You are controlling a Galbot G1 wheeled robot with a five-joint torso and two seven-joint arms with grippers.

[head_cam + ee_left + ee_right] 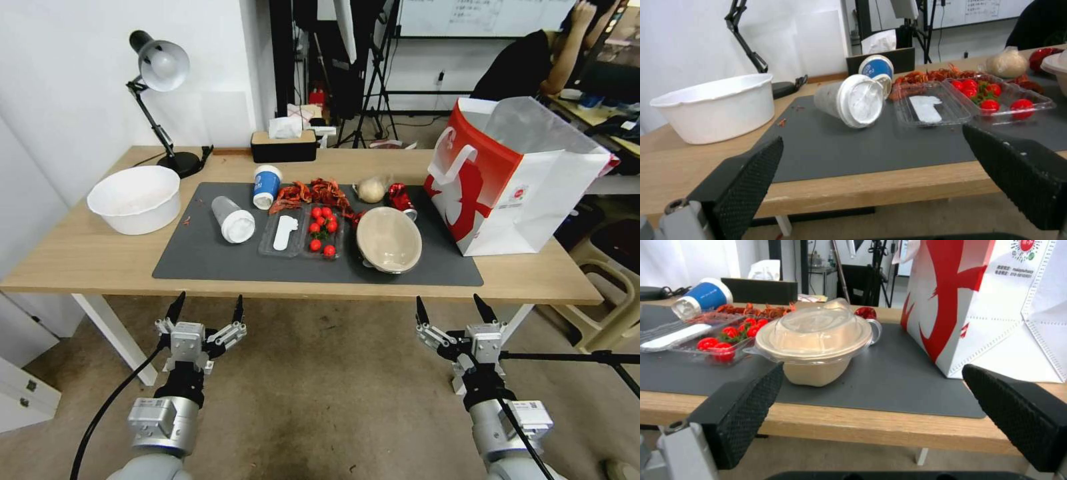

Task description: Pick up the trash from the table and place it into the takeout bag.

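the light-wood table [80, 257] carries the red-and-white takeout bag [507, 180] at far right. on the grey mat [200, 257], left of it: beige paper bowl [389, 239], white-lidded cup [233, 220], blue-and-white cup [266, 187], crushed red can [402, 198]. left gripper [206, 312] and right gripper [453, 309] hover near the table's edge, jaws wide, empty.

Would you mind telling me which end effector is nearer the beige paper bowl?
The right end effector, just off the table edge in front of the beige paper bowl. The left end effector hangs well off to the bowl's left.

Light-wood table [80, 257], matt grey mat [207, 257], glossy paper takeout bag [533, 200], clear plastic tray [303, 233]
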